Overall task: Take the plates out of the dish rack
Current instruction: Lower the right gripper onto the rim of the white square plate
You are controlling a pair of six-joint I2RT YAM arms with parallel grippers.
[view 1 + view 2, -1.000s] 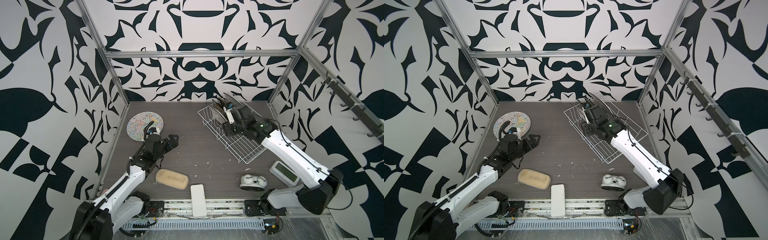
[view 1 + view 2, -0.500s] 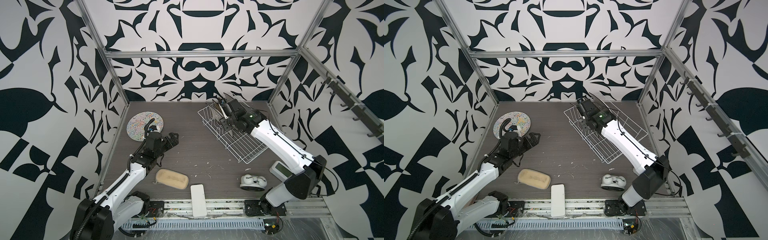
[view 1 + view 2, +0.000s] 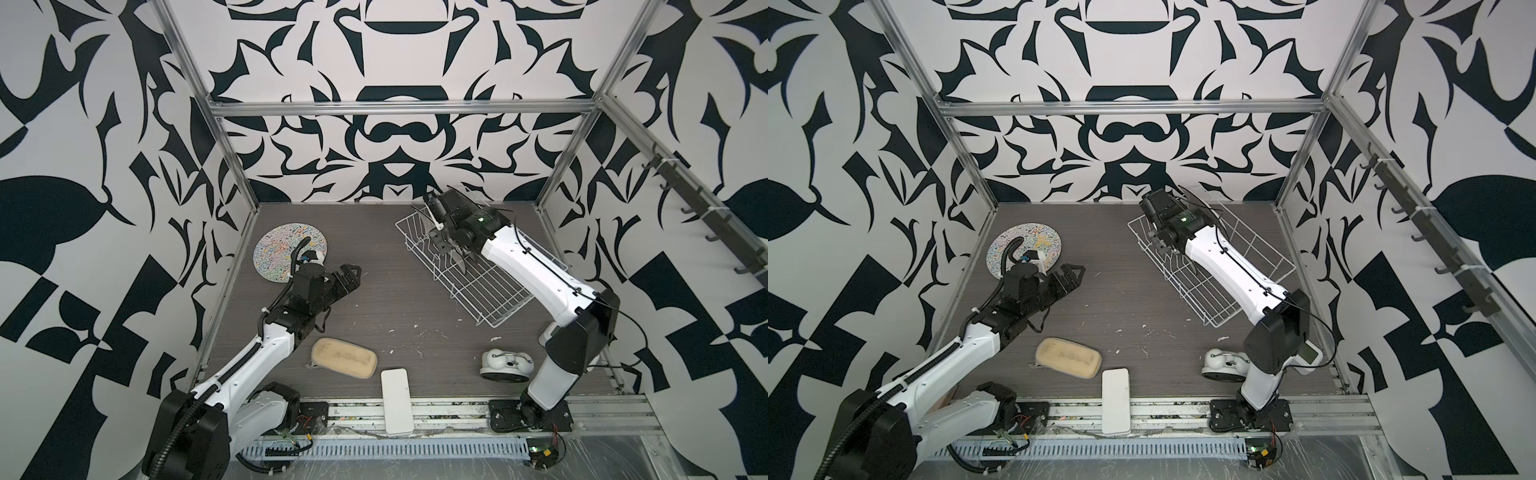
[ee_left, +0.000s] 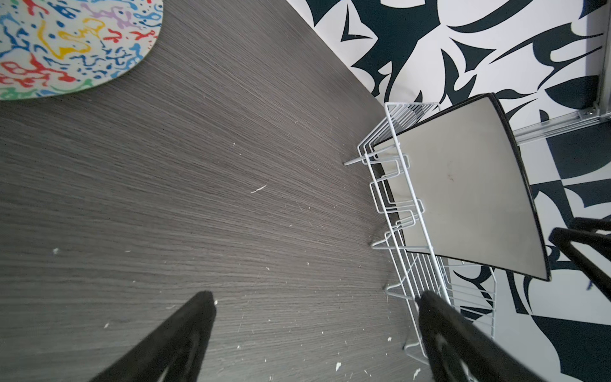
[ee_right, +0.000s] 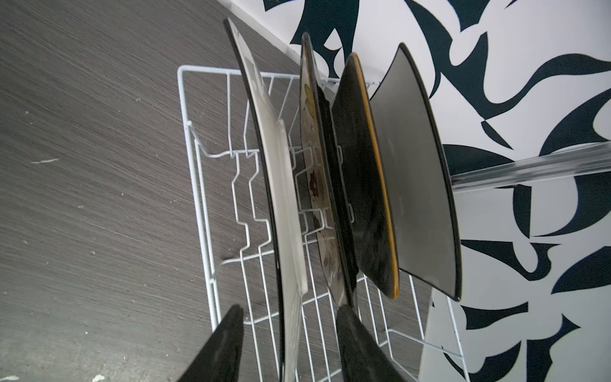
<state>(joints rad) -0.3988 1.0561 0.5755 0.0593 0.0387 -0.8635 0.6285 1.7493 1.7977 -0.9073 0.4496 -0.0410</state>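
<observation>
Right gripper (image 5: 290,309) straddles the first plate (image 5: 281,185), jaws apart, not clamped.
I've brought it up the rack (image 5: 195,165) since a second ago; left gripper (image 4: 316,294) stays wide open, round plate (image 4: 66,43) near it.

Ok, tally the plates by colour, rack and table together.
Multicolour squiggle round plate: 1
White-backed plate with dark rim: 1
Cream floral plate: 1
Black plate with orange rim: 1
Grey plate with black rim: 1
Total: 5
</observation>
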